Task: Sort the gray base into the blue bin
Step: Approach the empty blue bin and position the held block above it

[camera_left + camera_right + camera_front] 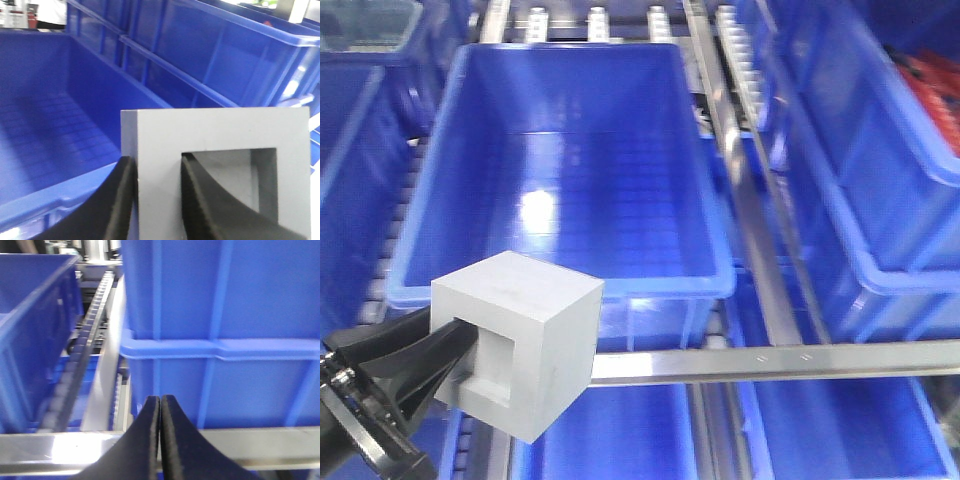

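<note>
Left wrist-mounted view. Operator: report the left claw (156, 165).

Technician: Narrow, clamped on the base (220, 127). One finger sits inside the square recess and the other bears on the outer side. The wall between them is the part gripped.

Operator: Location of the base?

Technician: Held in the air, touching nothing but the claw. In the front view it hangs before the near left corner of the bin (665, 283). It overlaps the near rim in the picture and is not clearly over the interior. The bin shows no contents.

Operator: Handling properties?

Technician: Judged stiff, since no give is visible under the fingers. The sides are plain and smooth, so a pinch across two outer faces would likely slip more easily. The recess wall gives a firmer hold. Weight cannot be read, though the cube is hollowed and probably light. Note: the hold is off centre, so the cube may pivot about the fingers if swung fast.

Operator: Right claw (160, 412)?

Technician: Fingers pressed together, nothing between them. It points at the side of a neighbouring tote (225, 305) above a steel rail (250, 445). Not engaged.

Operator: Next step?

Technician: Probably carry forward until the base is over the bin floor, lower, then release. A drop onto hard plastic should not harm it, but it may bounce.
</note>
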Motion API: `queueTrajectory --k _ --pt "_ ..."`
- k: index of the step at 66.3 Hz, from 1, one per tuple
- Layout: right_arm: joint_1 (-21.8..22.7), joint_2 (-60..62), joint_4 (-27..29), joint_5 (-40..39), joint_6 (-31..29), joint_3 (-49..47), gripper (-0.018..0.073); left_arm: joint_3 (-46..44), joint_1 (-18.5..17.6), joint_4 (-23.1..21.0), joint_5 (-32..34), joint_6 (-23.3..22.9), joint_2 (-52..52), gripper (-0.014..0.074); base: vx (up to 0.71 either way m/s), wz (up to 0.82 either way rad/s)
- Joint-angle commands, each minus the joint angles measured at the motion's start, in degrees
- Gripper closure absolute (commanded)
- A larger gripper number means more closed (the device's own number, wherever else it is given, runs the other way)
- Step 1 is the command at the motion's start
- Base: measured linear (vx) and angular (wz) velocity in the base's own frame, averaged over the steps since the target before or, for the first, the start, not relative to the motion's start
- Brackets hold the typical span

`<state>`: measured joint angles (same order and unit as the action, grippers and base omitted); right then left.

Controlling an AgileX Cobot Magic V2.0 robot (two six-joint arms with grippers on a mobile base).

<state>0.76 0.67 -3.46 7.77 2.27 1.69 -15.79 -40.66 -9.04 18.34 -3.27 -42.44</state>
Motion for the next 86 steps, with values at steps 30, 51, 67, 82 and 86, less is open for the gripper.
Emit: queueTrajectory --k 30,51,67,82,86 --pt "0.2 0.7 -0.3 -4.5 -0.4 0.9 0.0568 -1.9 -0.2 -0.2 6.4 -0.2 0.5 0.0602 0.04 0.13" --pt "0.2 0.7 -0.3 -4.5 -0.4 0.9 0.0568 -1.9 -0.2 -0.2 6.4 -0.2 0.5 0.0602 0.02 0.05" --pt "0.2 0.7 -0.3 -4.5 -0.4 0.9 0.0568 -1.9 -0.2 -0.2 6.4 -0.2 0.5 0.0602 0.04 0.03" --pt "0.2 0.7 -0.3 -4.5 -0.4 0.9 0.0568 -1.9 -0.2 -0.2 6.4 -0.2 0.5 0.0602 0.06 0.01" --pt "0.2 0.7 -0.3 -4.5 -0.4 0.9 0.0568 -1.9 -0.2 -0.2 6.4 -0.2 0.5 0.0602 0.08 0.02"
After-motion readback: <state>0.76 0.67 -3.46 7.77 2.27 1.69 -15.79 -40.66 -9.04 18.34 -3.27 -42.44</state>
